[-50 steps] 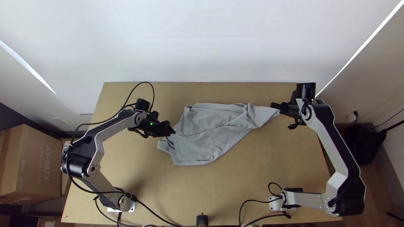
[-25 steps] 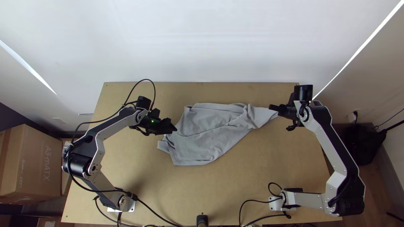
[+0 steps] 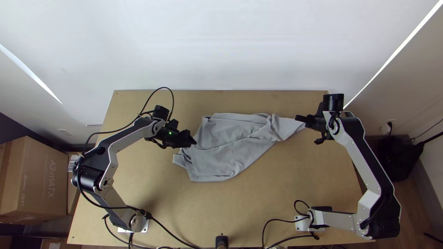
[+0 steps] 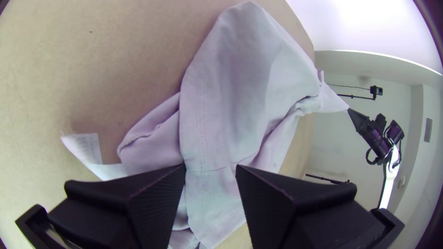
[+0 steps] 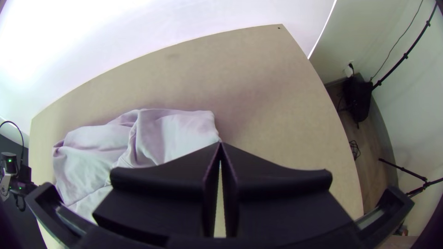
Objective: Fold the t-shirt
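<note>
The grey t-shirt lies rumpled across the middle of the table, its right end drawn out to a point. At its left edge is my left gripper; in the left wrist view the left gripper is open, with the cloth beneath and between its fingertips. My right gripper is shut on the drawn-out right corner; in the right wrist view the fingertips of the right gripper meet at the corner of the cloth. A small flap of cloth sticks out near the lower left.
The wooden table extends around the cloth on all sides. Black cables run along its near edge between the arm bases. A white wall rises behind the far edge; cardboard boxes stand off the table at left.
My left gripper has shifted slightly up and to the right over the cloth's left edge. My right gripper moved a little to the left with the corner, then kept nearly still.
</note>
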